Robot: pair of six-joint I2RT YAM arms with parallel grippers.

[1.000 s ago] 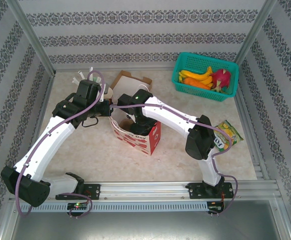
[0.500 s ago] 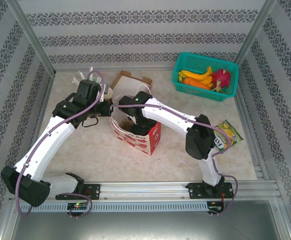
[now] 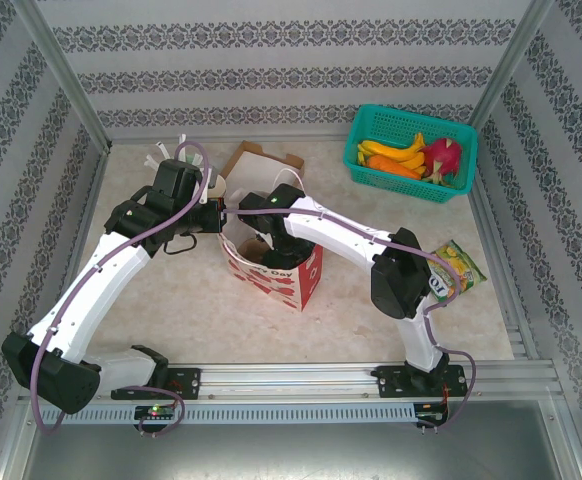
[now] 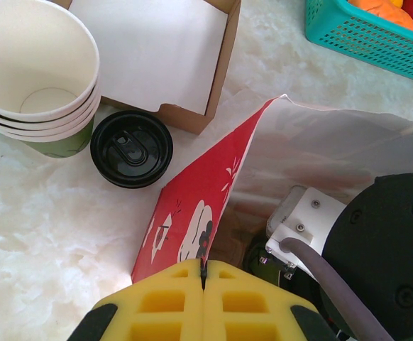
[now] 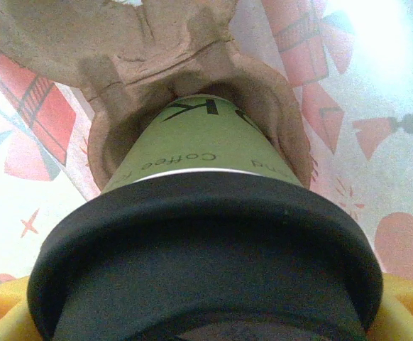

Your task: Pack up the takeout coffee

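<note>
Two containers matter most to me here. The red paper bag (image 3: pixel 293 282) stands open at the middle of the top view, and inside it lies a brown pulp cup carrier (image 5: pixel 142 42), seen at the top of my right wrist view. The takeout coffee (image 5: pixel 199 135) sits with its base down in one well of that carrier. Its long axis runs straight back toward my wrist, with the base far from the camera and the black lid (image 5: pixel 206 241) nearest it, at the lower edge. My right gripper (image 5: pixel 206 323) is spread wide, with a yellow finger at each side of the lid, clasping the cup. My left gripper (image 4: pixel 204 284) is closed tight on the bag's red rim at the bottom of its view. At the upper left of that view stands a stack of empty paper cups (image 4: pixel 36 78), with a loose black lid (image 4: pixel 131 148) just beside it and an open cardboard box (image 4: pixel 224 71) next to it. At the upper right of the top view, a teal basket (image 3: pixel 363 168) holds bananas (image 3: pixel 396 152) and a dragon fruit (image 3: pixel 445 158).
</note>
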